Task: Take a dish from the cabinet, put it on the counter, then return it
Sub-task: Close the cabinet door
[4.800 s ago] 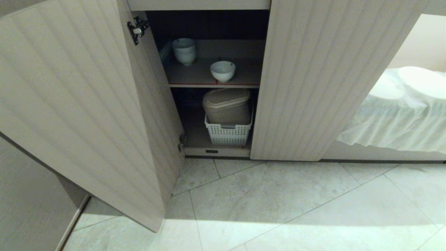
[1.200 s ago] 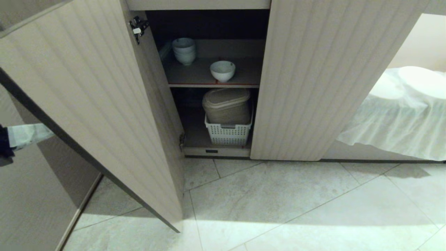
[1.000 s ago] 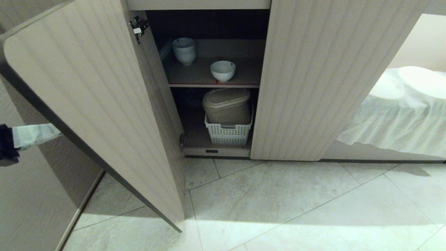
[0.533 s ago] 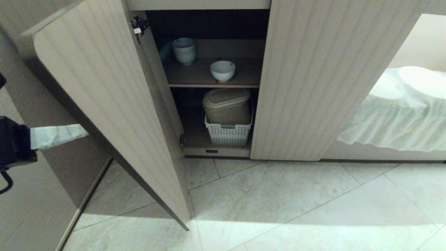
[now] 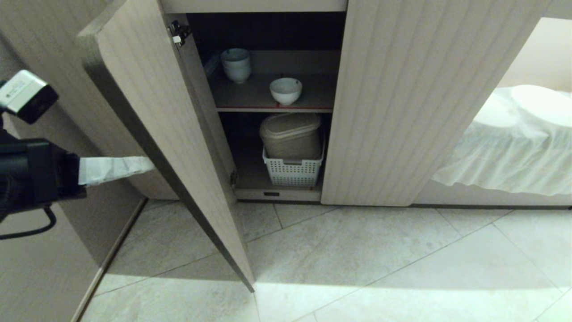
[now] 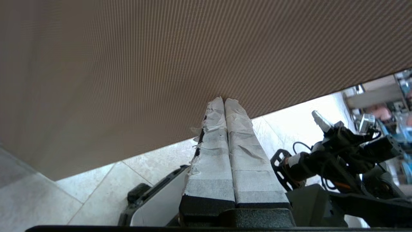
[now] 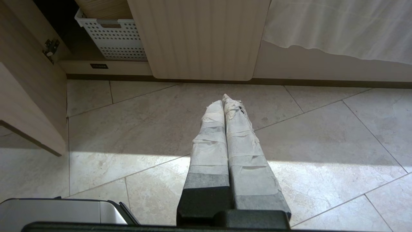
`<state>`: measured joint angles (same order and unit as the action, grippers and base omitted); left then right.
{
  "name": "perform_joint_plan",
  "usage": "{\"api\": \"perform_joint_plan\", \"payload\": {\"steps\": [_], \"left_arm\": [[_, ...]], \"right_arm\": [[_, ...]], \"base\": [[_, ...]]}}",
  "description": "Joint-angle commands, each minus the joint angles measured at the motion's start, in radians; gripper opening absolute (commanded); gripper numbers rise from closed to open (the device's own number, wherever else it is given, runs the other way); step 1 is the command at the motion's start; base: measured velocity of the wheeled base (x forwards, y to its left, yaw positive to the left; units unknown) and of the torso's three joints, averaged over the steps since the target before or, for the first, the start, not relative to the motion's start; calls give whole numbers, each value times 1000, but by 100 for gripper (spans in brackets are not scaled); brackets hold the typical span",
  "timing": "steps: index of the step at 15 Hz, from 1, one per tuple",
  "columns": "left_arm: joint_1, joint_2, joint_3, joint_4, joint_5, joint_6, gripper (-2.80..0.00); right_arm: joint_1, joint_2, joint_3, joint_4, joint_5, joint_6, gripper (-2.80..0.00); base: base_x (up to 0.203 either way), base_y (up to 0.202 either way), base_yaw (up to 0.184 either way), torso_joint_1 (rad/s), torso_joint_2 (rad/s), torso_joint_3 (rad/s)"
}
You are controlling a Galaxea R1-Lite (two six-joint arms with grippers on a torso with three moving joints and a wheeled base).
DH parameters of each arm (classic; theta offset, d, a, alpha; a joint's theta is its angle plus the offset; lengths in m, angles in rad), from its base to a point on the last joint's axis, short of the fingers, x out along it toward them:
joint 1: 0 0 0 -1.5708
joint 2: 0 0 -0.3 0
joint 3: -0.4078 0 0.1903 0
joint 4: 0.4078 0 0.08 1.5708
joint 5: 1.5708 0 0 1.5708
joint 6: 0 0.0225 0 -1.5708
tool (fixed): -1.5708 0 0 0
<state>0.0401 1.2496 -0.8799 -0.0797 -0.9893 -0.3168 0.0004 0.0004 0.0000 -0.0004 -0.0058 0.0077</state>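
Late stage, judging by layout: small white round ceramic bowl point(image 5: 285, 91) back on brown cabinet shelf point(image 5: 250, 96), well beyond left gripper point(image 6: 224, 102). Gripper fully closed, tips against pale fluted door's point(image 5: 174, 147) front face. Left: closing door.

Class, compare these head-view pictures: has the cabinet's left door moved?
Yes. The left door has swung toward the closed right door, narrowing the opening, with the shut left gripper behind it.

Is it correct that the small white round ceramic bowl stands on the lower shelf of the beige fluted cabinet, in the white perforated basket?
Not quite. In the head view the small white round ceramic bowl stands on the upper shelf of the beige fluted cabinet, above the white perforated basket.
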Motion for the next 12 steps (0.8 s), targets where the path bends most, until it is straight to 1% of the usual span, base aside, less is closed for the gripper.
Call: {"api": "perform_joint_plan", "payload": {"steps": [1,3,4,6,8,9,12], "left_arm": [[-49,63,-27,-37,26,-2,-280],[-96,109,-29,-122,116,-5,-280],[-108,126,-36,-139,143,-6,-280],[-112,159,-66,-143,163,-5,-280],[-128,187,-102,-144,235,-9,-280],[-142,192,-114,-146,259,-11,-280],[-177,213,-111,-213,280,-11,-280]], "right_arm": [[0,0,0,0,0,0,-280],[0,0,0,0,0,1,-280],[0,0,0,0,0,1,-280],[0,0,0,-1,0,0,-280],[0,0,0,0,0,0,-280],[1,0,0,0,0,0,-280],[1,0,0,0,0,0,-280]], "base": [[0,0,0,0,0,0],[0,0,0,0,0,0],[0,0,0,0,0,0],[0,0,0,0,0,0],[0,0,0,0,0,0],[0,0,0,0,0,0],[0,0,0,0,0,0]]}}
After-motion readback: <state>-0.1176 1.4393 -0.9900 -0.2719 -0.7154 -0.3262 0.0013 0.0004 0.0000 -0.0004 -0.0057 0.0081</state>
